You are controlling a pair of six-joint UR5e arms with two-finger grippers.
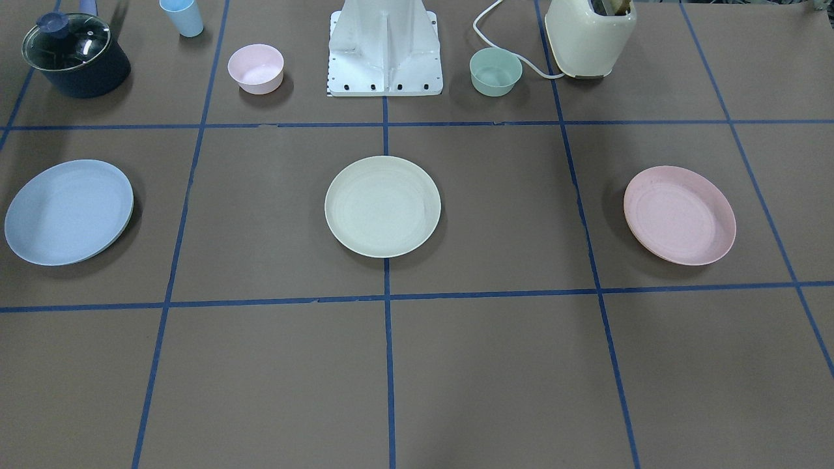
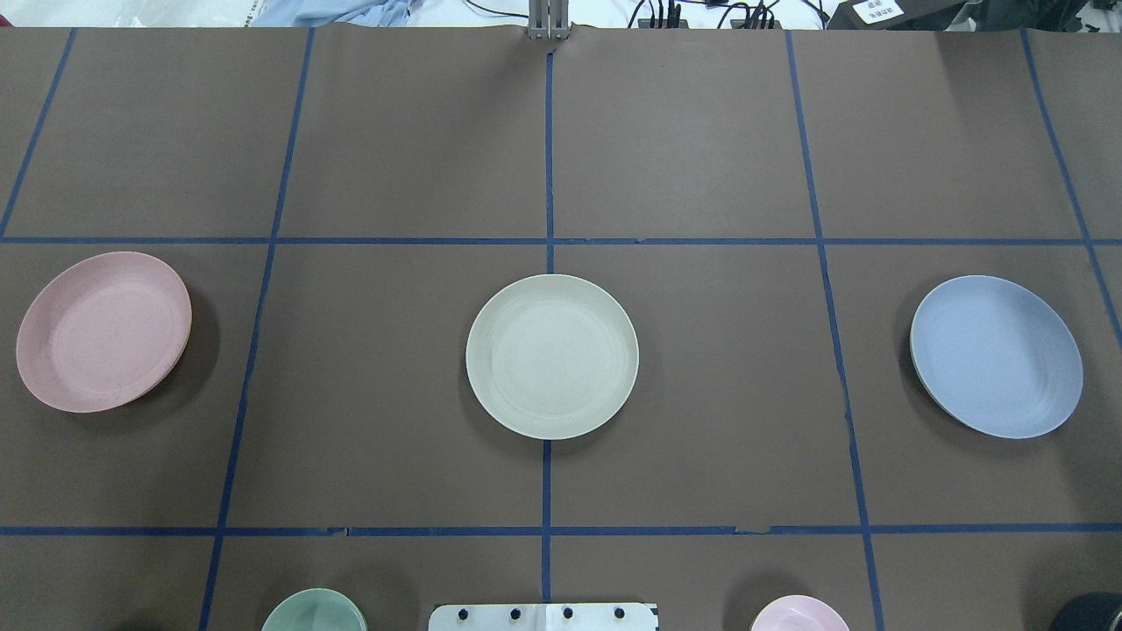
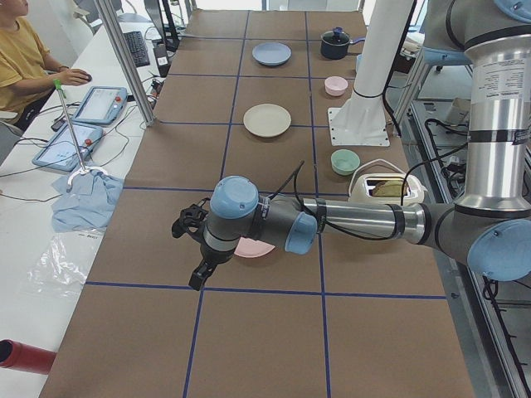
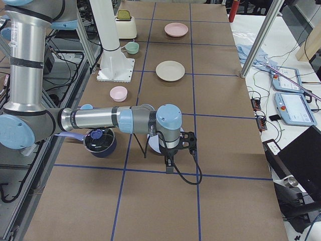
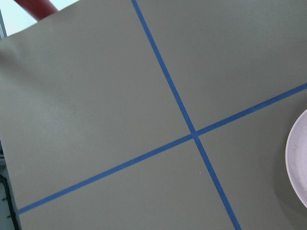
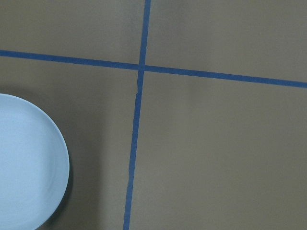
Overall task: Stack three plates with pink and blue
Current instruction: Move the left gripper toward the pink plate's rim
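Three plates lie apart in a row on the brown table. The cream-white plate (image 1: 382, 206) (image 2: 552, 355) is in the middle. The pale pink plate (image 2: 103, 331) (image 1: 679, 215) is on my left side; its rim shows in the left wrist view (image 5: 298, 163). The pale blue plate (image 2: 997, 355) (image 1: 68, 212) is on my right side, also in the right wrist view (image 6: 24, 163). My left gripper (image 3: 197, 280) hangs above the table beside the pink plate (image 3: 253, 248). My right gripper (image 4: 169, 168) hangs beside the blue plate. I cannot tell whether either is open or shut.
Along the robot's edge stand a dark pot with a glass lid (image 1: 75, 55), a blue cup (image 1: 182, 16), a small pink bowl (image 1: 256, 68), the robot base (image 1: 384, 49), a mint-green bowl (image 1: 496, 71) and a cream toaster (image 1: 589, 36). An operator (image 3: 25, 58) sits beside the table.
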